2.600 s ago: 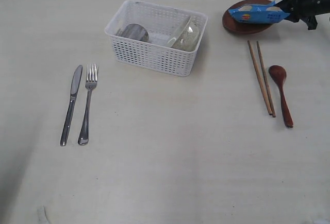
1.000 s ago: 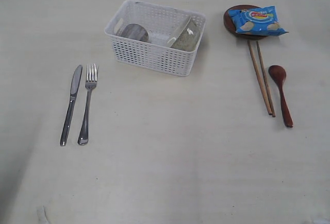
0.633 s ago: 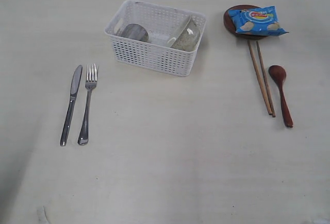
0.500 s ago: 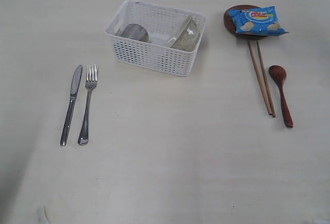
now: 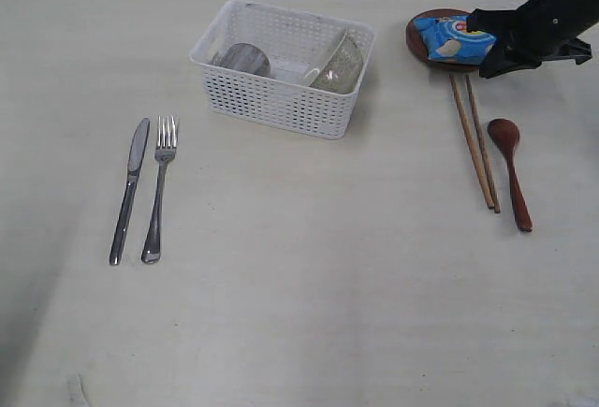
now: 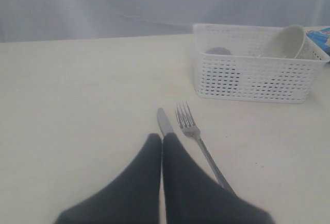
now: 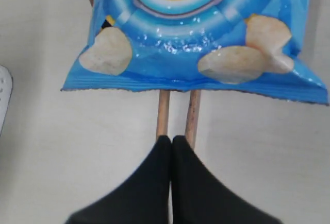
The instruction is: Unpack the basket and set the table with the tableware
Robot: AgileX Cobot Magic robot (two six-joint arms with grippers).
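Exterior view alone shows:
- dark reddish spoon (image 5: 511,168), just beside two chopsticks (image 5: 475,145) on the right of the table (image 5: 299,313)
- small brown plate (image 5: 418,37), mostly under a blue crisp packet (image 5: 454,37)
- right arm, covering the packet's right end

Right wrist view alone shows:
- right gripper (image 7: 171,141), fingers pressed together and holding nothing, over the chopsticks' upper ends, close to the packet's edge

Left wrist view shows:
- left gripper (image 6: 162,137), fingers pressed together and holding nothing, hiding most of the knife (image 6: 165,122)
- fork (image 6: 198,141), just beside the knife

Also present:
- white basket (image 5: 284,65), at the table's far side
- off-white bowl (image 5: 337,63), tipped on its side at one end of the basket
- steel cup (image 5: 243,58), at the other end
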